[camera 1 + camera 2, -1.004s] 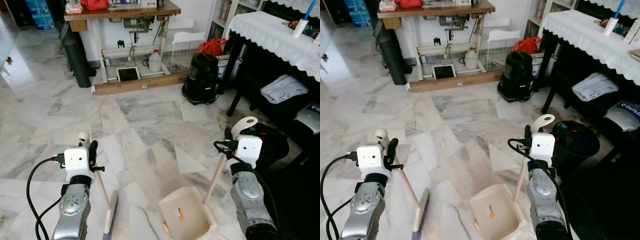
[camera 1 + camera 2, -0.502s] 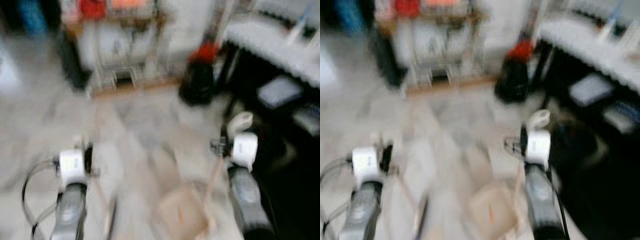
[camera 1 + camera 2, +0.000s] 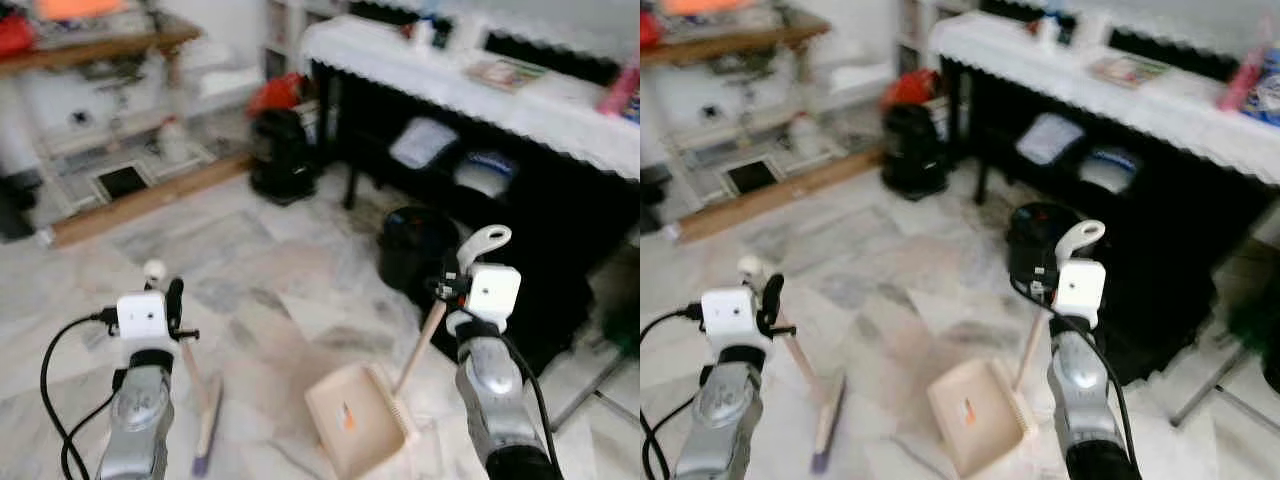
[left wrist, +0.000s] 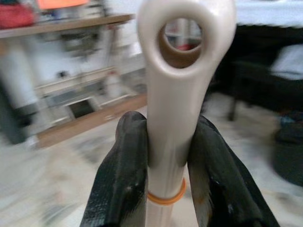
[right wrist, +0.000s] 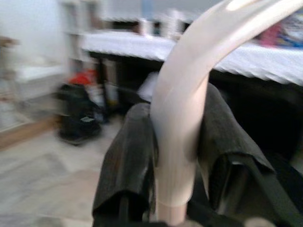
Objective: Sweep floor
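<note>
Left tool clenched on the broom handle, bristles on the floor left of the dustpan. Right tool grips the dustpan handle — pan flat, mouth toward the broom, seemingly to receive sweepings.

The floor is polished marble, grey-white with veins, and a little glossy. On it, the dustpan looks like smooth matt cream plastic, and its handle has a soft shine. The broom handle beside the dustpan is the same glossy cream plastic, with an orange ring. The gripper fingers are matt black rubber. Beyond the dustpan, white lace-edged cloth covers a black table.
</note>
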